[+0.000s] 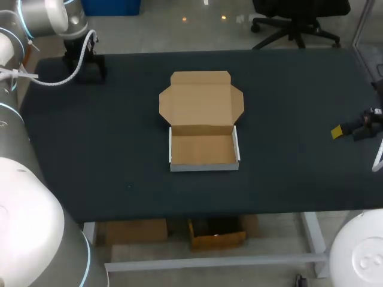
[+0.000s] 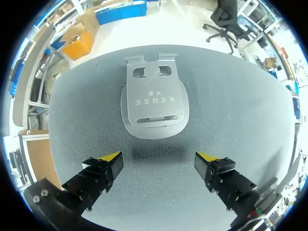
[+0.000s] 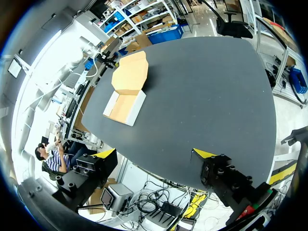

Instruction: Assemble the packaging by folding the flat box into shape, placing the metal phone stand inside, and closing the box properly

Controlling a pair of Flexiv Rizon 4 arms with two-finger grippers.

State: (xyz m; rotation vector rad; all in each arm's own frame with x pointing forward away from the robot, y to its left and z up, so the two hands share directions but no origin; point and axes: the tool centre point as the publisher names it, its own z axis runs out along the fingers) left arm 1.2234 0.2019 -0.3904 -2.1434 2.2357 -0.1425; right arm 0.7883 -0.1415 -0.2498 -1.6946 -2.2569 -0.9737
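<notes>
L gripper spread wide, empty; metal phone stand flat just ahead, approx 10 o'clock from open box. R gripper slack, empty, 3 o'clock. I'd centre first, then pinch stand's side edges evenly.

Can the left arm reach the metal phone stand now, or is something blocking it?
Probably yes. The left gripper is open, and the metal phone stand lies flat on the table just ahead of its fingers, with nothing between them. The cardboard box stands well apart, mid-table.
</notes>
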